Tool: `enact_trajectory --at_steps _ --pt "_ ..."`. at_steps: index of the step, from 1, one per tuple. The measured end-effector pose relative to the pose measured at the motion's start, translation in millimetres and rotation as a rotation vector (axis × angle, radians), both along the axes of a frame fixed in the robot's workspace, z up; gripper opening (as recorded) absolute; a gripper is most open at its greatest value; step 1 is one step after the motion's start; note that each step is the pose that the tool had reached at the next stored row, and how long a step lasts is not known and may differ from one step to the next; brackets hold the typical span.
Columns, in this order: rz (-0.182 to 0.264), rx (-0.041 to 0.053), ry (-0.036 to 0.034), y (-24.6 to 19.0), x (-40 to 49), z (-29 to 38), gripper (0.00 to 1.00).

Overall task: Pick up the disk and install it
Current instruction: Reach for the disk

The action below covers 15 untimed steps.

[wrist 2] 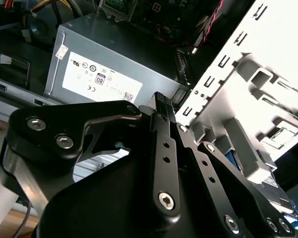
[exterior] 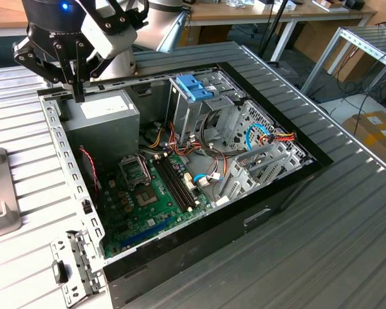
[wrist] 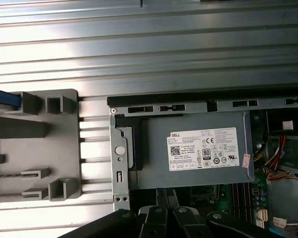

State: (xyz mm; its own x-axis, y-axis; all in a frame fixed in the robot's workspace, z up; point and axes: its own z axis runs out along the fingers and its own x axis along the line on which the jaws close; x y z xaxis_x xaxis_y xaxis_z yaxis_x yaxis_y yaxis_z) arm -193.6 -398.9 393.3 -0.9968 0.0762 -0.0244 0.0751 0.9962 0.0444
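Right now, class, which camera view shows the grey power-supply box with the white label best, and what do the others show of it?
The first wrist view: the power-supply box faces it squarely, label whole. The second wrist view shows it slanted beyond the gripper; the exterior view shows it partly hidden behind the gripper.

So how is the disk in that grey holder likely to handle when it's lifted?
Probably rigid: the disk shows a straight blue rail edge. That plastic rail looks smooth, so it is possibly slippery. It rests against raised blocks of the grey holder, so it might snag if lifted tilted.
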Motion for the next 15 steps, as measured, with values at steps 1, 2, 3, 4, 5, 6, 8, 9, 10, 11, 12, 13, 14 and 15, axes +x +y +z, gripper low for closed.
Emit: enact_trajectory --at_steps 1,2,3,4,5,6,8,9,10,11,12,13,14,15 --pt "0.000 0.0000 0.0000 0.0 -0.9 0.0 0.10" --pt "0.000 0.0000 0.0000 0.0 -1.7 0.0 0.10" --pt "0.000 0.0000 0.0000 0.0 -2.5 0.0 0.10" --pt "0.000 0.0000 -0.0001 0.0 -3.4 0.0 0.10" --pt "0.000 -0.0001 0.0000 0.0 -4.3 0.0 0.10" --pt "0.000 0.0000 0.0000 0.0 -5.4 0.0 0.10" --pt "0.000 0.0000 0.0000 0.0 -7.2 0.0 0.10" --pt "0.000 0.0000 -0.0001 0.0 -8.3 0.0 0.10" --pt "0.000 0.0000 -0.0001 0.0 -9.1 0.0 0.10" --pt "0.000 0.0000 0.0000 0.0 -9.8 0.0 0.10" --pt "0.000 -0.0001 0.0000 0.0 -10.7 0.0 0.10" --pt "0.000 0.0000 0.0000 0.0 -11.5 0.0 0.10" --pt "0.000 0.0000 0.0000 0.0 -12.4 0.0 0.10" --pt "0.000 0.0000 0.0000 0.0 -13.3 0.0 0.10"
